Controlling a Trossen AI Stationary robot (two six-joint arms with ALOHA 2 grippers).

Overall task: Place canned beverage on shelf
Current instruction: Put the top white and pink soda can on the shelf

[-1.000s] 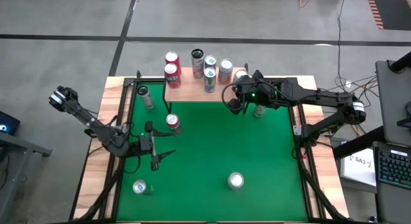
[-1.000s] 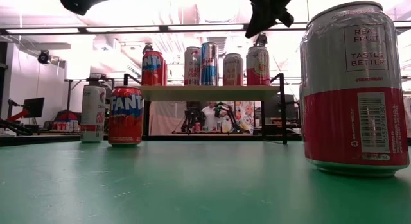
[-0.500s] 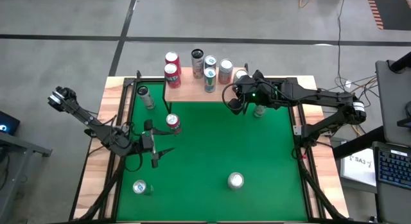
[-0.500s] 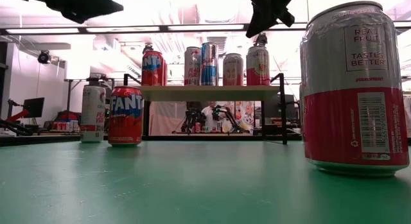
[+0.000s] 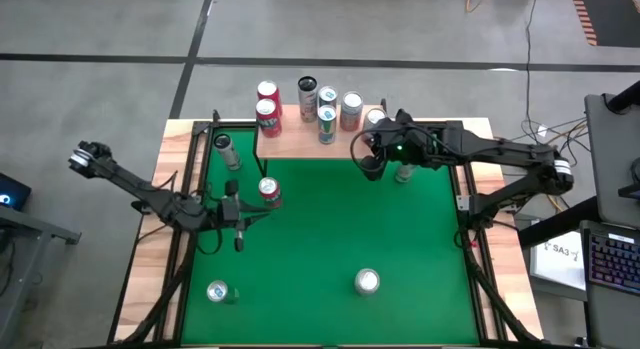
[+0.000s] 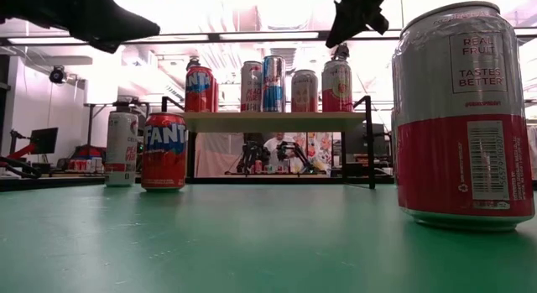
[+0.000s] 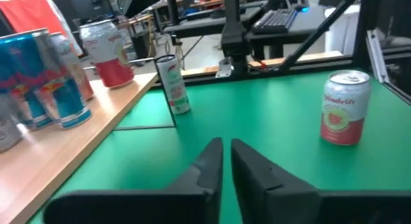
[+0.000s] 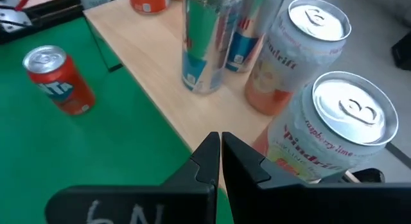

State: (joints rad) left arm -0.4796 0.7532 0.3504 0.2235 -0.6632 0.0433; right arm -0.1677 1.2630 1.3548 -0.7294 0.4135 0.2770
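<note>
The shelf (image 5: 300, 139) stands at the table's far edge on thin black legs, and several cans stand upright on its wooden top (image 6: 268, 121). A red Fanta can (image 5: 269, 192) stands on the green table in front of it. My left gripper (image 5: 238, 229) is shut and empty, above the table near the left edge, just short of the Fanta can. In the left wrist view its fingers (image 7: 226, 150) nearly meet. My right gripper (image 5: 371, 167) hangs shut and empty over the shelf's right front corner. Its fingers (image 8: 219, 147) are near a pink-and-white can (image 8: 334, 131).
More cans stand on the green table: a slim one (image 5: 226, 149) at the far left, one (image 5: 218, 291) at the near left, a red-and-silver one (image 5: 367, 282) near the front middle, and one (image 5: 403, 172) under my right arm. Black frame bars line the table's sides.
My left gripper has shut its fingers on nothing. It has also moved a little toward the table's far edge and sunk. The cans have kept still, and my right arm has shifted slightly.
</note>
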